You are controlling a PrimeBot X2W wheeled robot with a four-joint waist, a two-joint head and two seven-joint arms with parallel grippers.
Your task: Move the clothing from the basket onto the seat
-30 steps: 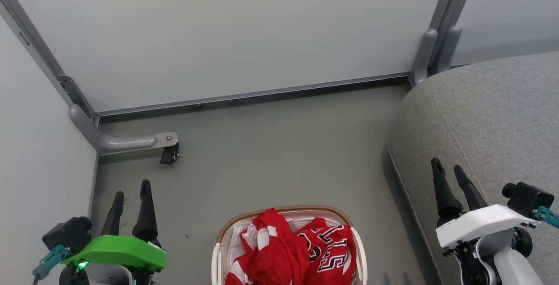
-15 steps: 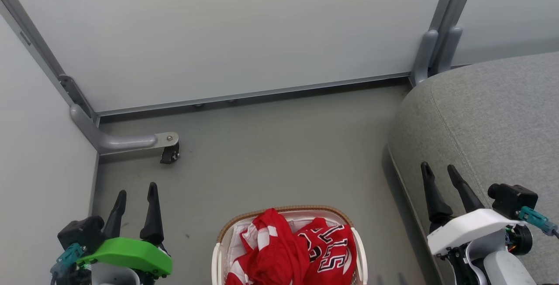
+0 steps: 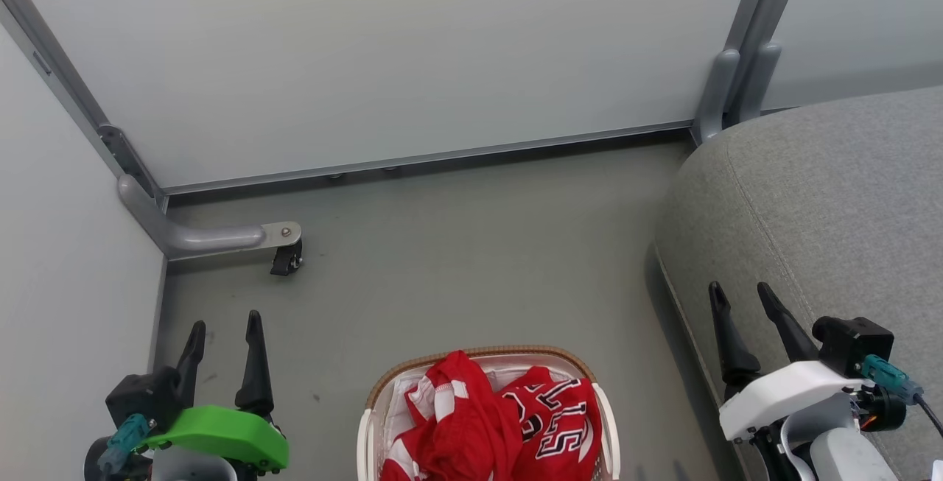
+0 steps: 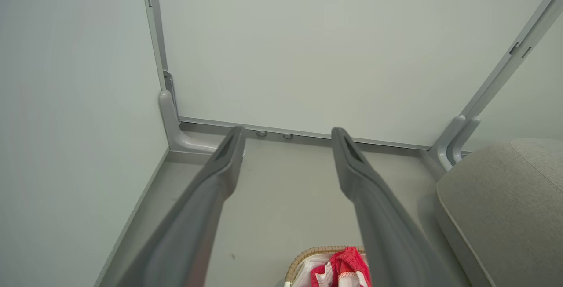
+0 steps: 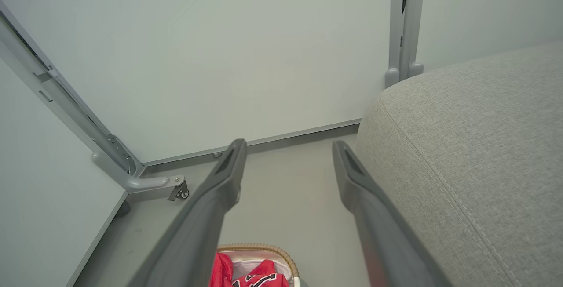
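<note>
Head view: clothing (image 3: 486, 422) is heaped in the basket (image 3: 482, 354). Left gripper (image 3: 225, 321) is held wide apart and empty, left of the basket. Right gripper (image 3: 738, 288) is likewise spread and empty, right of it, by the seat (image 3: 832, 194).
Left wrist view: basket is seen low, beside the right finger.
Right wrist view: basket is seen low, beside the left finger.

An oval white perforated plastic laundry basket with a brown woven rim (image 3: 479, 352) stands on the grey floor (image 3: 457, 260), near centre. Two red garments (image 3: 501, 429) lie heaped inside it, the lettered jersey (image 3: 561, 418) right of the striped piece (image 3: 446, 415). A large grey woven-fabric sofa seat (image 3: 832, 194) lies right of the basket, apart from it. Pale wall panels (image 3: 368, 61) stand behind and to the left. A grey metal foot with a black caster (image 3: 286, 256) sits at the far left corner. The left gripper (image 3: 225, 321) is over the floor left of the basket; the right gripper (image 3: 738, 288) is over the seat's near edge.
</note>
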